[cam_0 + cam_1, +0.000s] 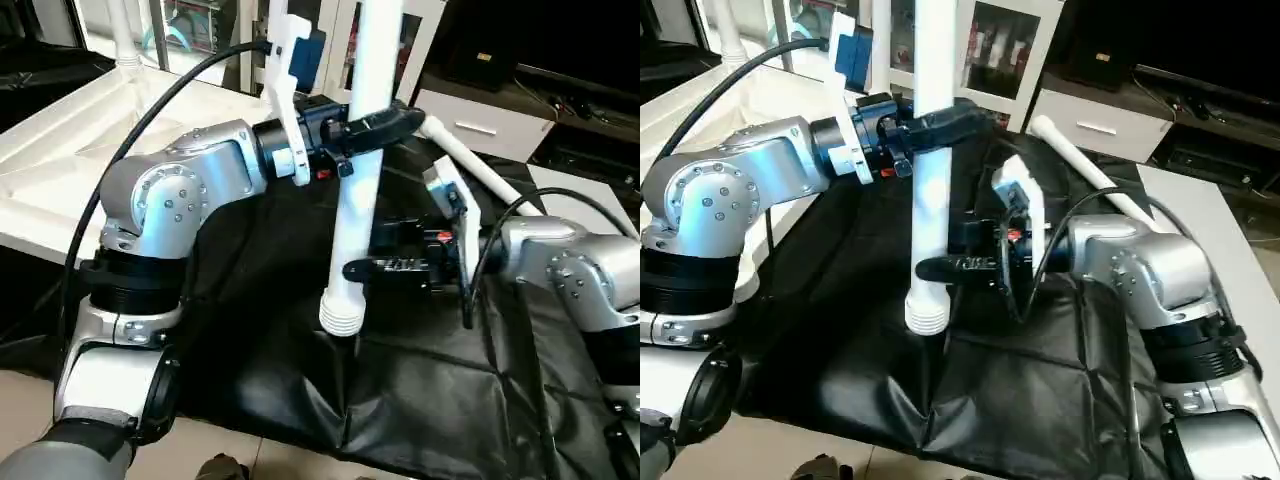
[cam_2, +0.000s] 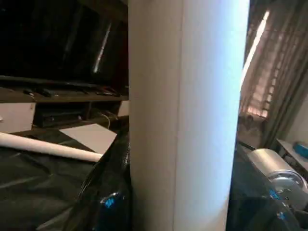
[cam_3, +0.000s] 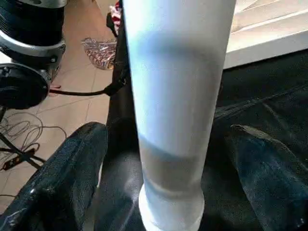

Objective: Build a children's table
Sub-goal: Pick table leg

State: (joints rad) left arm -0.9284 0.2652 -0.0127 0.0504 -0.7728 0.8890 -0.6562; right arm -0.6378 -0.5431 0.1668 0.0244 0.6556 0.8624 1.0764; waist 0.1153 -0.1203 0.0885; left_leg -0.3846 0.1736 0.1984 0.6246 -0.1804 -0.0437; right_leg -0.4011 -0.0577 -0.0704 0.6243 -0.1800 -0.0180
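So the left gripper [image 1: 372, 128] has its two black fingers clamped around a white table leg [image 1: 358, 190], pretty high up on the tube. The leg stands close to upright, and its ribbed end [image 1: 345, 312] hangs well below those fingers, just above the black cloth [image 1: 420, 390] covering the work surface. Can't tell if the ribbed end actually touches the cloth or floats just over it.

The right gripper [image 1: 372, 267] sits lower on the same leg, a bit above the ribbed end. Its fingers are spread wide apart, one on each side of the tube. In the right wrist view you can see a dark finger [image 3: 67, 178] on either side of the leg with gaps between, so they're around it but not squeezing.

In the left wrist view the leg [image 2: 187, 115] runs right between the fingers, super close to the camera.

Beyond both grippers a second leg [image 1: 480, 170] lies flat on the cloth, well apart from the held one. The white tabletop [image 1: 60, 150] lies off to the left arm's side, ribbed underside up, with another leg [image 1: 125, 35] standing upright at its far corner.
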